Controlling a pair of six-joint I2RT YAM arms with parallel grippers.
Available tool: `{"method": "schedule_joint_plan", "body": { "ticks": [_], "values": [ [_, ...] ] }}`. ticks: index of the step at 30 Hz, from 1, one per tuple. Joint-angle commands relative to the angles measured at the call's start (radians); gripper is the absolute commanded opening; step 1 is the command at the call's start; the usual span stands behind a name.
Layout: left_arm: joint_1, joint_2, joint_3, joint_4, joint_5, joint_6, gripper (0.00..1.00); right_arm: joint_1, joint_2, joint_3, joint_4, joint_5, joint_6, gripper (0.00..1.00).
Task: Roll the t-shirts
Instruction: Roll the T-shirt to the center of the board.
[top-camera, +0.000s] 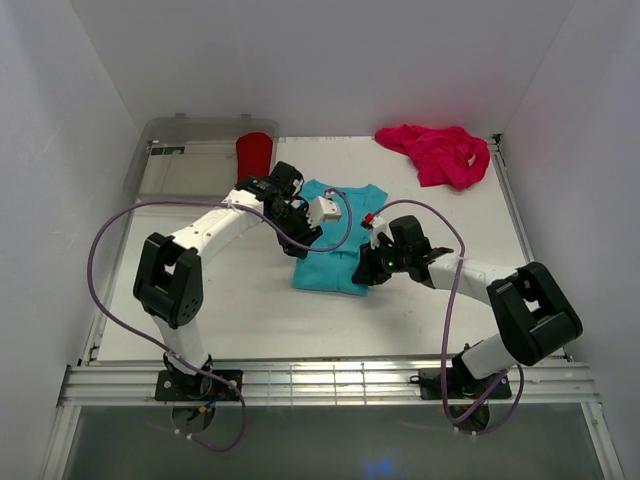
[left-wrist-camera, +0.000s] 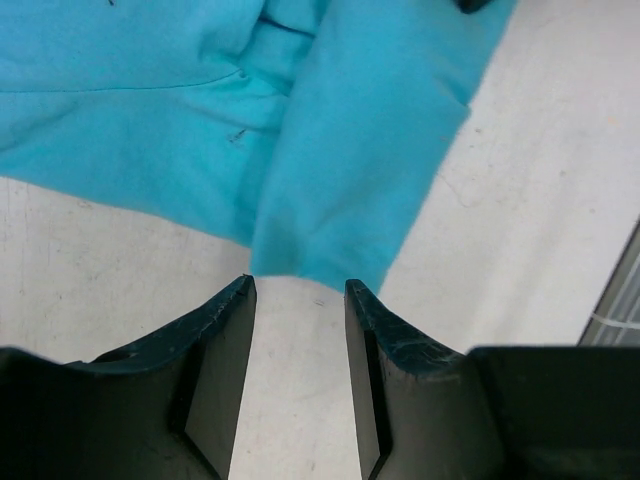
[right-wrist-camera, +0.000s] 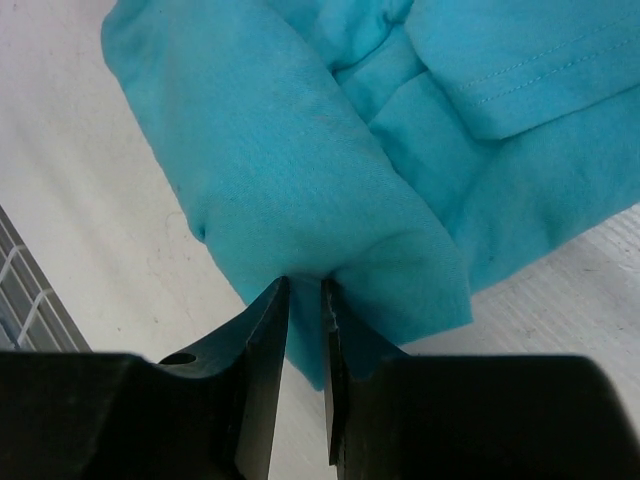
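Note:
The turquoise t-shirt (top-camera: 335, 240) lies folded lengthwise in the middle of the table. My left gripper (top-camera: 300, 222) is at its left edge, open and empty, its fingertips just short of a folded corner of the shirt (left-wrist-camera: 340, 170). My right gripper (top-camera: 372, 268) is at the shirt's lower right edge, shut on a fold of the turquoise cloth (right-wrist-camera: 300, 200). The magenta pink t-shirt (top-camera: 440, 152) lies crumpled at the far right corner. The red t-shirt (top-camera: 254, 152) stands rolled in the clear bin.
A clear plastic bin (top-camera: 170, 160) sits at the far left corner. White walls close in the table on three sides. A slatted rail (top-camera: 320, 385) runs along the near edge by the arm bases.

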Motion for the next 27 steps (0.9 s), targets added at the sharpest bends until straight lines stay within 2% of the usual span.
{"method": "schedule_joint_plan", "body": {
  "ticks": [1,4,7,13,16,17,20,23,27],
  "values": [
    [0.007,-0.104,0.004,-0.074,0.109,0.012,0.51,-0.014,0.000,0.051,-0.016,0.021,0.000,0.26],
    [-0.005,-0.105,-0.053,-0.044,0.131,-0.111,0.51,-0.018,0.000,0.062,-0.024,0.025,-0.004,0.26],
    [-0.016,-0.060,-0.143,0.035,0.092,-0.230,0.49,-0.023,-0.003,0.076,-0.054,0.037,-0.006,0.26],
    [-0.014,-0.078,-0.271,0.236,-0.027,-0.287,0.48,-0.029,-0.080,0.057,-0.146,0.029,0.025,0.28],
    [-0.014,-0.057,-0.237,0.254,0.002,-0.329,0.48,-0.034,-0.139,0.011,-0.151,0.040,0.058,0.38],
    [-0.016,-0.049,-0.222,0.257,0.035,-0.355,0.49,-0.035,-0.165,0.002,-0.168,0.041,0.081,0.44],
    [-0.014,-0.052,-0.246,0.277,0.039,-0.363,0.48,-0.048,-0.228,-0.048,-0.168,0.041,0.150,0.56],
    [-0.014,-0.057,-0.285,0.289,0.010,-0.343,0.48,-0.055,-0.253,-0.097,-0.154,0.052,0.195,0.62],
    [-0.014,-0.060,-0.303,0.291,0.008,-0.338,0.48,-0.055,-0.213,-0.119,-0.134,0.026,0.216,0.62]
  ]
}}
